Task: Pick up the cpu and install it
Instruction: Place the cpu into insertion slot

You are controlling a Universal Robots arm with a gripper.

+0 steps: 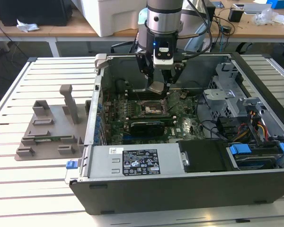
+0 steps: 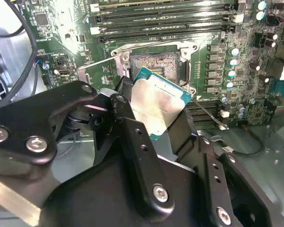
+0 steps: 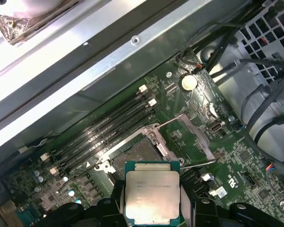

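Note:
The cpu [image 1: 157, 87], a flat square chip with a silver top and green edge, hangs tilted inside the open computer case, with my gripper [image 1: 159, 84] shut on its sides. In the second wrist view the cpu [image 2: 156, 101] sits between the black fingers [image 2: 128, 113], just off the open socket [image 2: 154, 64] on the green motherboard. In the first wrist view the cpu [image 3: 152, 196] is close to the socket [image 3: 137, 158], whose metal frame and lever stand raised. In the exterior view the socket [image 1: 149, 109] lies a short way below the chip.
A black part lies just in front of the socket. Memory slots [image 3: 104, 130] run beside it. The case walls [image 1: 180, 182], a drive cage [image 1: 232, 94] and cables [image 1: 255, 125] stand at the exterior view's right. A grey plastic tray [image 1: 49, 130] rests outside the case.

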